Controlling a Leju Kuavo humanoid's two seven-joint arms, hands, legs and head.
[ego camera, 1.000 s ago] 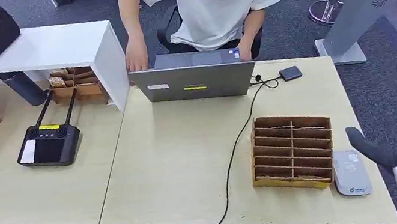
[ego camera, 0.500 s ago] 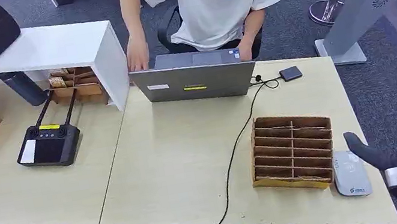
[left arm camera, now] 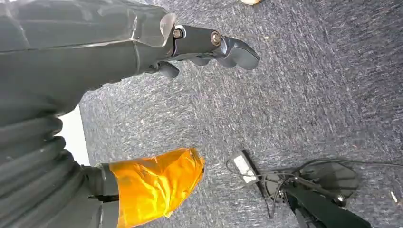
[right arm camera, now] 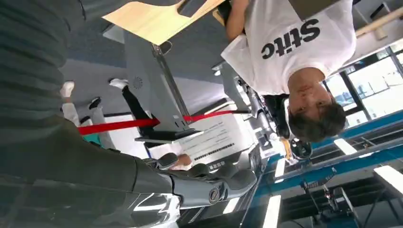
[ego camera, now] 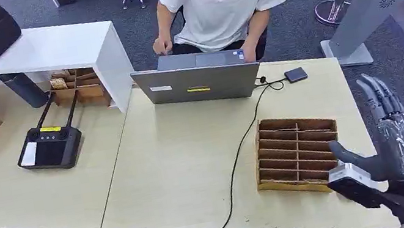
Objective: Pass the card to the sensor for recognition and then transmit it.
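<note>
Right hand [ego camera: 392, 138]: raised upright at the right end of the table, fingers straight and a little apart, thumb stuck out toward the tray; nothing is held in it. In the right wrist view [right arm camera: 209, 183] the fingers are likewise stretched out bare.
Left hand [left arm camera: 204, 42]: hung over the carpet, fingers loosely apart from the thumb, nothing held.
Table [ego camera: 183, 166]: a pale wooden top, with a person seated at its far side behind the laptop.
Laptop [ego camera: 197, 82]: stood open at the far edge, its back turned to the robot.
Cardboard divider tray [ego camera: 297, 154]: laid flat near the right front corner, just beside the right hand's thumb; its slots look bare from above.
Cable [ego camera: 242, 144]: run from a small dark box [ego camera: 296, 74] beside the laptop, past the tray's left side, and off the front edge.
Card: its place cannot be told; none is seen in either hand or in the tray.
Sensor: not made out with certainty; whether the small dark box serves as one cannot be told.
Step in hand: judged to be the start, the card not yet picked up.
Doing it well: the card should first be located, then the right hand lowered slowly with the palm turned down. The tray's thin walls and the cable should be avoided, and the card pinched by its edge so that its face is left free for reading.
</note>
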